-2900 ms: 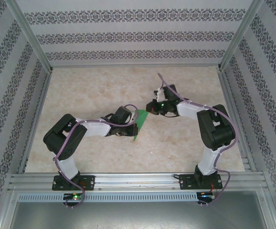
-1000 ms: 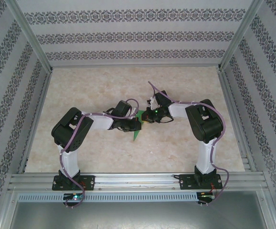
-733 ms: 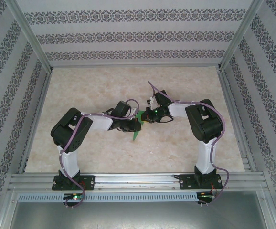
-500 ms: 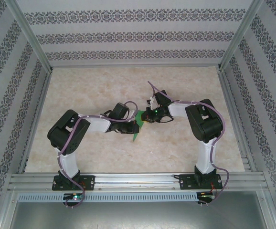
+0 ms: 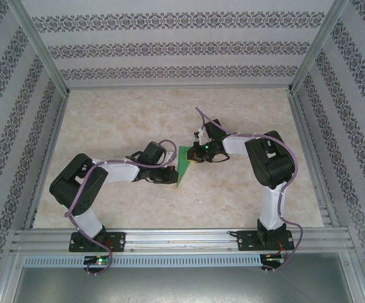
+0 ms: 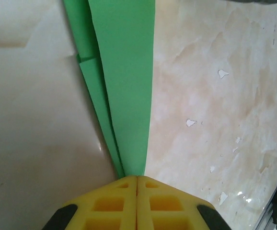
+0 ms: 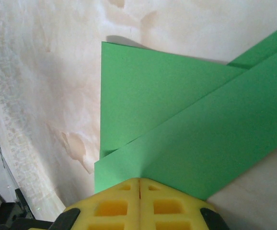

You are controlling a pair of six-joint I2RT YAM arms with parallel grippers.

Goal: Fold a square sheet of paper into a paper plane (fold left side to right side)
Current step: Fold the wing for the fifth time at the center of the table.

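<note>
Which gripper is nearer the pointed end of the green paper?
Left. The left gripper is shut on the paper at its pointed end; the right gripper is shut on the opposite, wide end.

A beige marbled tabletop [image 5: 119,113] spans mid-frame; striped patterned walls [image 5: 170,50] across the top and both sides; aluminium rails [image 5: 182,238] along the bottom edge.

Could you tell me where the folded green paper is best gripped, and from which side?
Probably at its edges, coming in level from the sides: the green paper is flat, layered, too thin to pinch from above. The left tool is shut on its narrow end, the right tool on the wider layered edge.
</note>
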